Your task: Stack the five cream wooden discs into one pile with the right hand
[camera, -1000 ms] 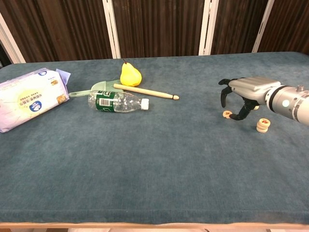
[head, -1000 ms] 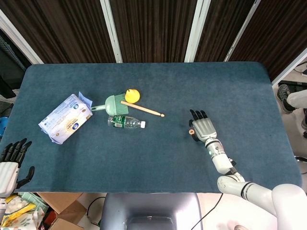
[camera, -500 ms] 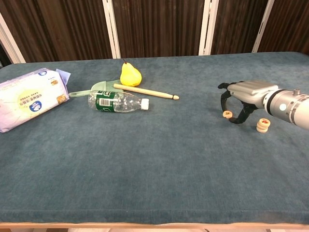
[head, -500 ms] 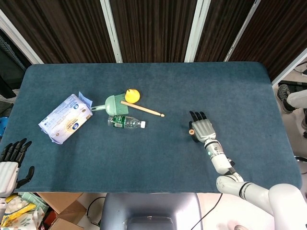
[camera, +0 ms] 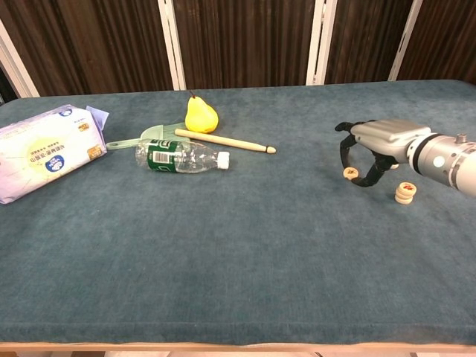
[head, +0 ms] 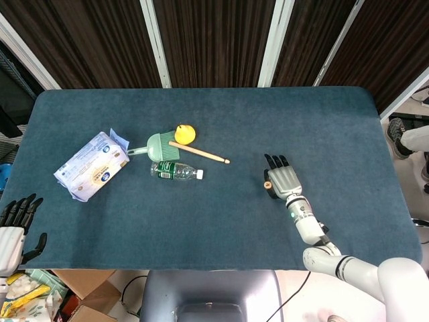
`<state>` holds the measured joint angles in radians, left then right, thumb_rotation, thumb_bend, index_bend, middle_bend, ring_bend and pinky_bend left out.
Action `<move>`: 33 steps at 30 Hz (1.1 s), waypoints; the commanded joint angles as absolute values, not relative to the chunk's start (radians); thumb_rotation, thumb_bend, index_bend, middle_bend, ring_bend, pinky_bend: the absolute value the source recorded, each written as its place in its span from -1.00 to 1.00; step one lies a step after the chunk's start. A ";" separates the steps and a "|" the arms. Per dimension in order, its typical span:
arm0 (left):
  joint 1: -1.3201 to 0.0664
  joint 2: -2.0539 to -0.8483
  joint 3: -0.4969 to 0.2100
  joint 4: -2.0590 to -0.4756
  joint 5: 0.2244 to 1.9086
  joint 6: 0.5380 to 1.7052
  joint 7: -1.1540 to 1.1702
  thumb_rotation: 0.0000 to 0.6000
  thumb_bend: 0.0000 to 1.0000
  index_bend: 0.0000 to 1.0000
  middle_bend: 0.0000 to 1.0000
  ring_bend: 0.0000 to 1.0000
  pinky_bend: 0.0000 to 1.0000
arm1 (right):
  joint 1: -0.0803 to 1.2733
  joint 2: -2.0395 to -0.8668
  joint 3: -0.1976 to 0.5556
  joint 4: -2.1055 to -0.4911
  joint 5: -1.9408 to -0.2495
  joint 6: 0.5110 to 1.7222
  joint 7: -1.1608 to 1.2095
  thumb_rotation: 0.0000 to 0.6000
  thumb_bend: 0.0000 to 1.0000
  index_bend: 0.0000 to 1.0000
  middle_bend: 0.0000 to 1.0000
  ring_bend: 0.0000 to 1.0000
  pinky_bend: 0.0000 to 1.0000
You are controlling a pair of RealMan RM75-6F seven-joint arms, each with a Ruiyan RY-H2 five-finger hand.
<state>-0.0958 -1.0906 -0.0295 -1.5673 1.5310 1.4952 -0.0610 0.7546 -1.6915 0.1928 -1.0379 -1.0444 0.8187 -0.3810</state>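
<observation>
My right hand (camera: 374, 143) hovers low over the right part of the table, palm down with its fingers curved toward the cloth. A single cream disc (camera: 350, 173) sits between its thumb and fingertips and looks pinched, just off the cloth. The head view shows that disc (head: 267, 183) at the left edge of the right hand (head: 283, 180). A short pile of cream discs (camera: 405, 193) stands to the right of the hand and nearer me. Another disc (camera: 394, 166) peeks out behind the fingers. My left hand (head: 13, 225) hangs off the table's near left corner, fingers spread and holding nothing.
On the left half lie a tissue pack (camera: 43, 151), a plastic bottle (camera: 178, 157), a green brush (camera: 152, 134), a wooden stick (camera: 227, 141) and a yellow pear (camera: 200, 114). The blue cloth table (camera: 238, 253) stretches well beyond the hand's forearm on the right.
The right hand dipped onto the single disc, then rose a little. The disc now shows slightly higher than before. The pile and the left hand stayed put.
</observation>
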 commanded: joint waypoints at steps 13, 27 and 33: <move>-0.094 -1.093 -0.028 -1.570 1.536 1.500 -0.055 1.00 -0.04 -1.00 -1.00 -1.00 -1.00 | 0.617 -1.402 0.090 -1.419 -1.281 0.946 -0.148 1.00 -0.09 0.28 -0.89 -1.00 -1.00; -0.102 -1.101 -0.028 -1.574 1.530 1.484 -0.034 1.00 -0.04 -1.00 -1.00 -1.00 -1.00 | 0.577 -1.395 0.056 -1.258 -1.288 0.919 -0.092 1.00 -0.09 0.29 -0.89 -1.00 -1.00; -0.103 -1.100 -0.027 -1.575 1.531 1.481 -0.033 1.00 -0.04 -1.00 -1.00 -1.00 -1.00 | 0.587 -1.419 0.069 -1.229 -1.272 0.891 -0.092 1.00 -0.09 0.29 -0.89 -1.00 -1.00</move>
